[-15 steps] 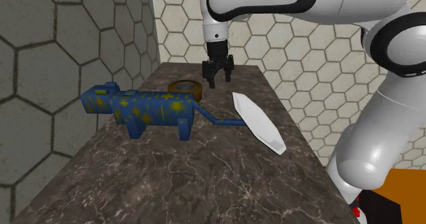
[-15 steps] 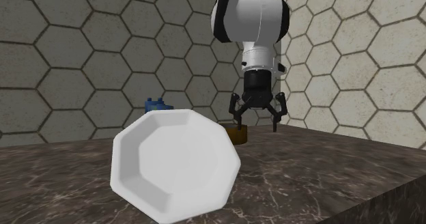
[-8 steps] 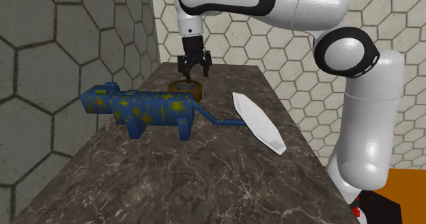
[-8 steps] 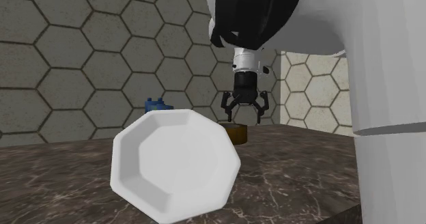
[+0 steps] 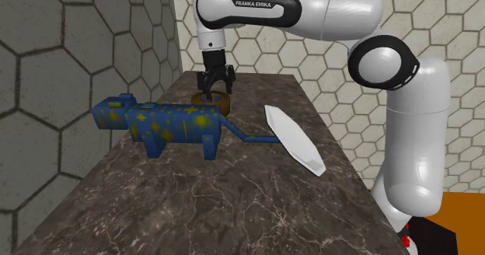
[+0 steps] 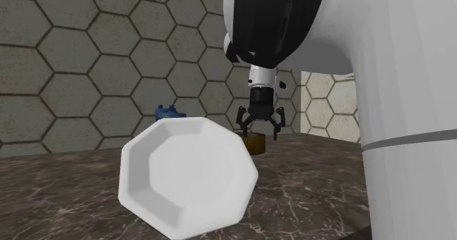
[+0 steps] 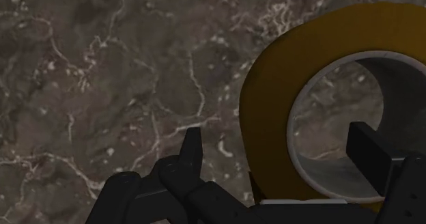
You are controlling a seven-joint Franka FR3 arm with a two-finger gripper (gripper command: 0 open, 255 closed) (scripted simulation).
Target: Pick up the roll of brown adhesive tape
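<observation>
Lowered, open end effector point(image 5: 217, 96) straddles tape roll point(image 7: 267, 120), half-hidden behind plate point(image 6: 183, 176).

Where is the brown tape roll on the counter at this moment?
In the shoulder view, the tape roll lies flat toward the far end of the counter, just behind the blue spotted toy and directly beneath the open gripper.

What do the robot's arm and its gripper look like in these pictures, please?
The glossy white arm has rounded tubular links with dark joints, and one black band bears the white lettering "FRANKA EMIKA". The all-black two-finger gripper has angular, blocky fingers.
</observation>
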